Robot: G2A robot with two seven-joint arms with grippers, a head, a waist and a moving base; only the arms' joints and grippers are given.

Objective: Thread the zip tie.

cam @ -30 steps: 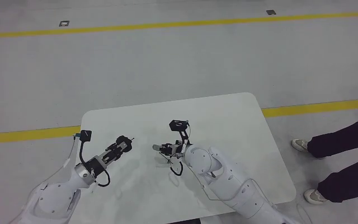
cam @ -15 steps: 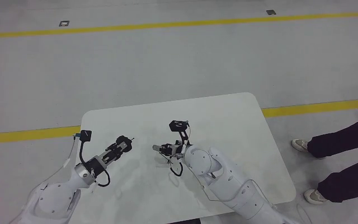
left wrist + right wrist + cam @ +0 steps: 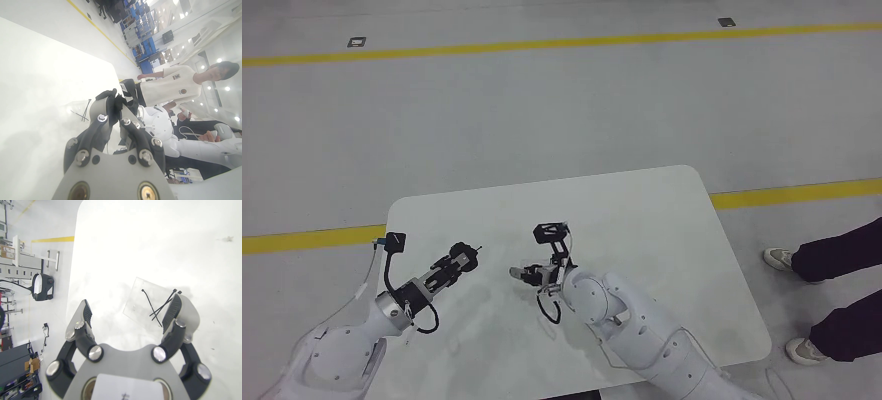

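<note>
Right wrist view: zip ties (image 3: 156, 307) lie well inside table edge (image 3: 74, 256).

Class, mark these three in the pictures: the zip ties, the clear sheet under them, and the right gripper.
zip ties (image 3: 154, 311), right wrist view, where two ties cross.
clear sheet (image 3: 133, 306), right wrist view, bare part beside the ties.
right gripper (image 3: 130, 298), right wrist view, midway between its open fingertips.

No readable text or numbers. On the white label (image 3: 125, 386) at the base of the right gripper (image 3: 131, 300), a small dark mark, cut off at the edge. On a white sign (image 3: 156, 61) among blue racks (image 3: 145, 66) in the room behind, one dark character, too small to tell.
</note>
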